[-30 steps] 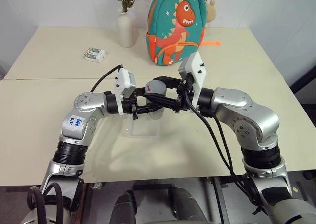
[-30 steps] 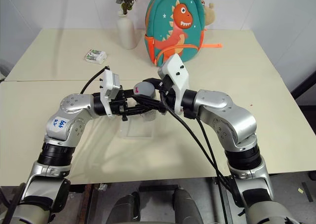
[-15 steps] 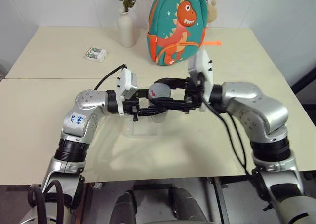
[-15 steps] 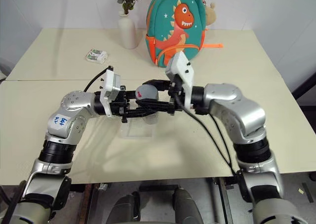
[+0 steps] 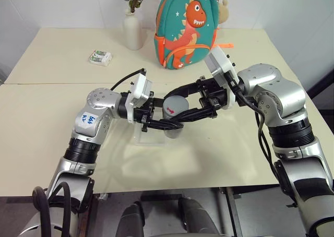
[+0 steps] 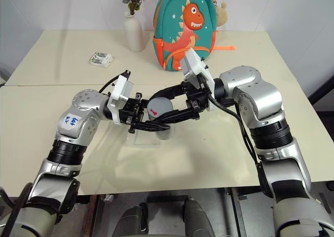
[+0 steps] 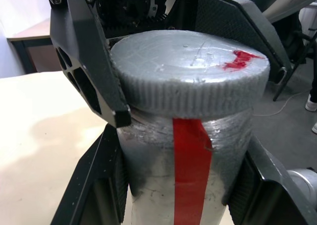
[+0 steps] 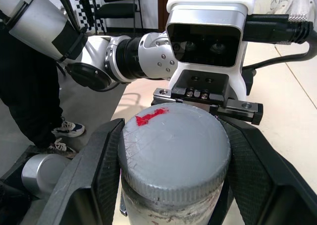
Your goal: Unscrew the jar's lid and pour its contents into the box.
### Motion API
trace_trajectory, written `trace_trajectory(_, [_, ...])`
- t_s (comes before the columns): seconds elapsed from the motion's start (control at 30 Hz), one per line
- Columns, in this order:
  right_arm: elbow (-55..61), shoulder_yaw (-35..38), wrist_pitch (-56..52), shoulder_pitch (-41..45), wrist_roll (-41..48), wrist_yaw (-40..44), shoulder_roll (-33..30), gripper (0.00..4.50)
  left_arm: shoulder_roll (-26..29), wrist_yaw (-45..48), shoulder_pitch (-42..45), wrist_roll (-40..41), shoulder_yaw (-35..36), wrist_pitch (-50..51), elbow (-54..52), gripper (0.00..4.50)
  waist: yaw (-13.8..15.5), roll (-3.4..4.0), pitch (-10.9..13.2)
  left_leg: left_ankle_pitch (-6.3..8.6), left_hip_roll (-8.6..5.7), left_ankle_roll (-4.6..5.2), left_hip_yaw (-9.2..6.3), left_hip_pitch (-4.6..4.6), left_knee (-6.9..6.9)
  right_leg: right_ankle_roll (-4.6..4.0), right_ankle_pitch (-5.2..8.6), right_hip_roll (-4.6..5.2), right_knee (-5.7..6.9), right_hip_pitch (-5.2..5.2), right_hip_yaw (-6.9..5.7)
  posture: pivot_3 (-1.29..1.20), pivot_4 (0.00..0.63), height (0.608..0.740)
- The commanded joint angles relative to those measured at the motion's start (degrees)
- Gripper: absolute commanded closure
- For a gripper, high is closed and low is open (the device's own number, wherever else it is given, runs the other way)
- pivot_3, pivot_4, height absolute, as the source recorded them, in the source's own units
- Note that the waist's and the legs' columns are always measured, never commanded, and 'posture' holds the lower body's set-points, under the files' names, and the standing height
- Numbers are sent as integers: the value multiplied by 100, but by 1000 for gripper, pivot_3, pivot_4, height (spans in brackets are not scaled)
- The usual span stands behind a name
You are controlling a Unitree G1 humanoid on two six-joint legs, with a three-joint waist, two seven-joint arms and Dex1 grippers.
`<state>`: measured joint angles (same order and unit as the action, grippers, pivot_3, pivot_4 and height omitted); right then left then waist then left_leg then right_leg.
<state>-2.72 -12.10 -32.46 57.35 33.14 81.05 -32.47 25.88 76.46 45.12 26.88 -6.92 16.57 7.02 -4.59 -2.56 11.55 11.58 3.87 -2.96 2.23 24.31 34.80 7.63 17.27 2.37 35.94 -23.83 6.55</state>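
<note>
Jar (image 7: 190,170) held above box (image 5: 140,135), pinched at body by left gripper (image 5: 166,123) to resist rotation. Lid (image 8: 173,150) still seated, clamped by right gripper (image 5: 180,109) for unscrewing. Contents not visible; nothing poured yet.

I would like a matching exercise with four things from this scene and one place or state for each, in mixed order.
Things:
1. lid
2. jar
3. box
4. white vase

Places or states:
A. on the table under the two arms
B. gripped by the right gripper
C. beside the backpack
D. gripped by the left gripper

Pairs: 1-B, 2-D, 3-A, 4-C
</note>
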Motion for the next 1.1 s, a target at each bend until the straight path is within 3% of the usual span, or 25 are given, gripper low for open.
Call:
trace_trajectory(0.03, [154, 210, 75, -55, 21, 61, -66, 1934, 11, 13, 72, 195, 266, -83, -92, 2422, -3, 0, 0, 0, 0, 0, 0, 0, 1, 0, 0, 0, 1, 0, 0, 0, 150, 740])
trace_trajectory(0.13, [224, 253, -7, -137, 59, -7, -86, 1934, 17, -24, 56, 196, 303, -100, -99, 2422, -4, 0, 0, 0, 0, 0, -1, 0, 5, 0, 0, 0, 5, 0, 0, 0, 150, 740])
trace_trajectory(0.33, [376, 351, -415, -204, 174, -190, -133, 22, 18, -76, 27, 194, 382, -93, -120, 2422, -5, 1, 1, 0, 0, 0, -2, 0, 14, 0, 0, 1, 8, 2, 1, 0, 150, 740])
trace_trajectory(0.67, [774, 710, -168, -553, 29, -942, -16, 22, 183, -355, -223, 98, 528, -17, -251, 2422, -4, 1, 1, 0, 0, 0, -3, 0, 14, 0, 0, 1, 9, 1, 0, 0, 150, 740])
trace_trajectory(0.83, [1506, 638, -472, -837, 74, -1891, 437, 22, 176, -897, -331, -161, 529, -77, -250, 2422, -8, 1, 1, 0, 1, 0, -4, 0, 13, 0, 0, 0, 11, 0, 1, 0, 150, 740])
trace_trajectory(1.1, [1379, 447, -454, -678, -295, -2746, 1003, 22, 83, -1058, -349, -193, 378, 1, -312, 2422, 7, 1, 1, 0, 1, 0, -2, 1, 16, 1, -1, 1, 12, 1, 0, 0, 150, 740])
